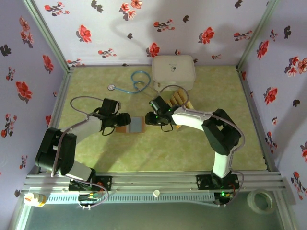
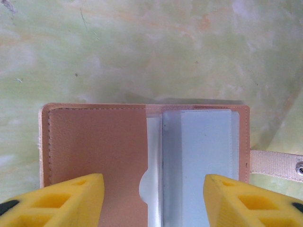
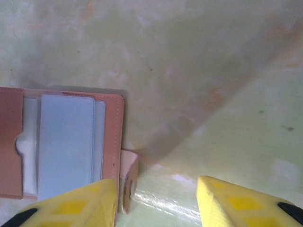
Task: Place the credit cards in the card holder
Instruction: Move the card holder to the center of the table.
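No credit cards can be made out; in the overhead view a slotted wooden rack is seen on the table, just in front of the white case and partly hidden by the right arm. None is held and none is seen in a pocket, so the task is judged to be at its start, with every card left to be picked up and slid in.

The card holder is laid open and flat near the middle of the table, between the two grippers and apart from the rack. In the left wrist view the card holder is shown with its brown flap on the left, its pale grey-blue sleeve on the right, and its closing strap stretched out to the side. The sleeve appears empty.

The left gripper is reached in from the left and held low over the card holder, and its fingers are spread wide across the open wallet with nothing gripped. Whether the leather is touched cannot be told. The right gripper is reached in from the right with the forearm stretched across the table; in its own view the right gripper is spread wide and empty above bare table, with the card holder just beside its left finger.
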You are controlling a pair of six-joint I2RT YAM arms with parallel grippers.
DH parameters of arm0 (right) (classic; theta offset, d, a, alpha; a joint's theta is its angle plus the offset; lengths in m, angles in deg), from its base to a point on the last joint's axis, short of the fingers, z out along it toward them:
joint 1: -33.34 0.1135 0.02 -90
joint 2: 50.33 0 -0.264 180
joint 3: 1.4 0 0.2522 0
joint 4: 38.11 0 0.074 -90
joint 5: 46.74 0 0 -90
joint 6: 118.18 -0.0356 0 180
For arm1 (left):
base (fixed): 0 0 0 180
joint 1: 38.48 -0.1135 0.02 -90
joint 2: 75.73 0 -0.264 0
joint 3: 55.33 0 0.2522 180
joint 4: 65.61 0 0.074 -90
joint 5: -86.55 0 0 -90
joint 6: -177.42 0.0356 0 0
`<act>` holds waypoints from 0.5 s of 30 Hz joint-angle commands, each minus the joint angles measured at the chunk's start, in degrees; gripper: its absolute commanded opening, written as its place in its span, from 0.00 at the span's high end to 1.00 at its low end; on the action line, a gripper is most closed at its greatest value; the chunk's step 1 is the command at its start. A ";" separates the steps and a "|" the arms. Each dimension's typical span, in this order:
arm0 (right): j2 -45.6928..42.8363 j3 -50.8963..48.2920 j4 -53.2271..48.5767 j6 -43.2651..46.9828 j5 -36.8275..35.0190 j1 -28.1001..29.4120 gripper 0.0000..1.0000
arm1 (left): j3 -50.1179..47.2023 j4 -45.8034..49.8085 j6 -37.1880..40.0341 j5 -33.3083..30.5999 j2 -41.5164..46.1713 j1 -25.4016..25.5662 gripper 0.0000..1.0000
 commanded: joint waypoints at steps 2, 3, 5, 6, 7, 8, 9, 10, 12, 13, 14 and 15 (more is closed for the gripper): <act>3.09 2.27 2.28 -1.73 1.20 0.23 0.57 | 0.83 0.24 0.24 0.76 0.68 -0.25 0.42; 3.60 2.53 2.50 -1.74 1.34 0.16 0.61 | 0.91 0.39 0.24 0.74 0.72 -0.36 0.42; 3.98 2.34 3.05 -1.74 1.71 0.19 0.75 | 0.92 0.58 0.24 0.74 0.83 -0.23 0.42; 3.83 2.03 3.33 -1.74 1.96 0.12 0.83 | 0.92 0.66 0.24 0.85 1.03 -0.30 0.42; 3.59 1.70 3.50 -1.81 2.20 0.07 0.88 | 0.84 0.67 0.31 0.91 1.13 -0.26 0.42; 3.17 1.09 3.69 -1.80 2.49 0.11 0.94 | 0.75 0.68 0.33 1.08 1.23 -0.23 0.42; 2.55 0.35 3.86 -1.73 2.68 0.05 0.99 | 0.53 0.63 0.29 1.16 1.51 -0.09 0.42; 1.93 -0.52 3.98 -1.76 2.73 0.12 1.00 | 0.33 0.43 0.13 1.14 1.80 0.08 0.43; 0.51 -2.16 4.06 -1.56 2.83 0.07 1.00 | -0.19 0.11 -0.30 1.21 2.22 0.42 0.43; -0.21 -3.14 4.22 -1.50 3.00 0.04 1.00 | -0.45 -0.09 -0.61 1.16 2.48 0.73 0.43; -0.93 -4.05 4.27 -1.54 3.19 0.09 1.00 | -0.69 -0.20 -0.95 1.18 2.85 0.89 0.43; -1.73 -5.05 4.37 -1.40 3.35 0.12 1.00 | -0.92 -0.37 -1.41 1.12 3.24 1.48 0.43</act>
